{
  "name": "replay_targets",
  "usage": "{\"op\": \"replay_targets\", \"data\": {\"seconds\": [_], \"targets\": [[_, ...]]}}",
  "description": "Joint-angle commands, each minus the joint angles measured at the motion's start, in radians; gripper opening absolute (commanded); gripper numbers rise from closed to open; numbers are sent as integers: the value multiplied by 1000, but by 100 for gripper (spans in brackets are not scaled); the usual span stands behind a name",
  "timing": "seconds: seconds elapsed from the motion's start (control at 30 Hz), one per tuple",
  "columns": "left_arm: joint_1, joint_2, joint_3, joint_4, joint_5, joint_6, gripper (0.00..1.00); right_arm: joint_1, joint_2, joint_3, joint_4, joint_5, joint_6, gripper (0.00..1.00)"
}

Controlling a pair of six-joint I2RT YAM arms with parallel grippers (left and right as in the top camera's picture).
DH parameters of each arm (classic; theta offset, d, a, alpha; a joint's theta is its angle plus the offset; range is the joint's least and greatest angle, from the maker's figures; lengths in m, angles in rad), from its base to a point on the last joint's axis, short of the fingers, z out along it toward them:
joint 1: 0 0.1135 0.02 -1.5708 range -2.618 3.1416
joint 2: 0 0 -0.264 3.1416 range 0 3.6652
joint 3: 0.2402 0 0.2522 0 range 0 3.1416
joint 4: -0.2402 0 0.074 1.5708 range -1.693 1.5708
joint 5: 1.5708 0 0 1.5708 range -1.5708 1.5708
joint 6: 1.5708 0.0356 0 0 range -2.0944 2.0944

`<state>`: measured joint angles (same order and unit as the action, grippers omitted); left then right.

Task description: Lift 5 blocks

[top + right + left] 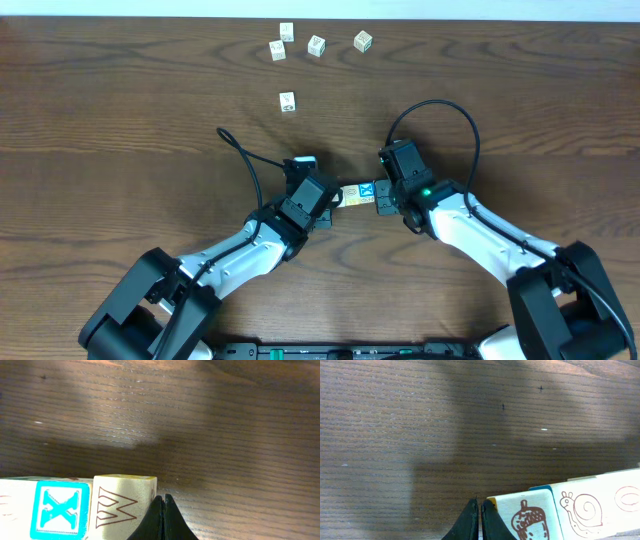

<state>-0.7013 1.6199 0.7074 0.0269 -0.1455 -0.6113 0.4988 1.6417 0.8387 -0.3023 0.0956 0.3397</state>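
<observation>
The row of blocks (358,193) is squeezed between the left gripper (336,198) at its left end and the right gripper (380,197) at its right, both with jaws pressed together; lifting it cleanly likely needs equal inward pressure and a matched, level rise.

1. Two arms are showing in the overhead view, each carrying one pincer: the left pincer (335,199) and the right pincer (381,198).
2. Five loose whitish cubes (316,45) are lying apart on the desk (120,120).
3. One row of picture blocks (355,193) is showing; each wrist view is catching three faces, so probably five blocks, though the overhead is blurring them together.
</observation>
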Motion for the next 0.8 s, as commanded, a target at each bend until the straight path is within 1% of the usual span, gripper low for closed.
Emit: {"op": "replay_targets", "data": {"seconds": [0.0, 0.27, 0.77], "targets": [[-90, -11, 72, 93, 292, -11, 7, 138, 45, 36, 60, -445, 5, 1], [-90, -5, 72, 95, 291, -11, 7, 170, 71, 36, 89, -444, 7, 1], [-90, 41, 71, 126, 292, -22, 7, 172, 72, 36, 90, -437, 7, 1]]}}
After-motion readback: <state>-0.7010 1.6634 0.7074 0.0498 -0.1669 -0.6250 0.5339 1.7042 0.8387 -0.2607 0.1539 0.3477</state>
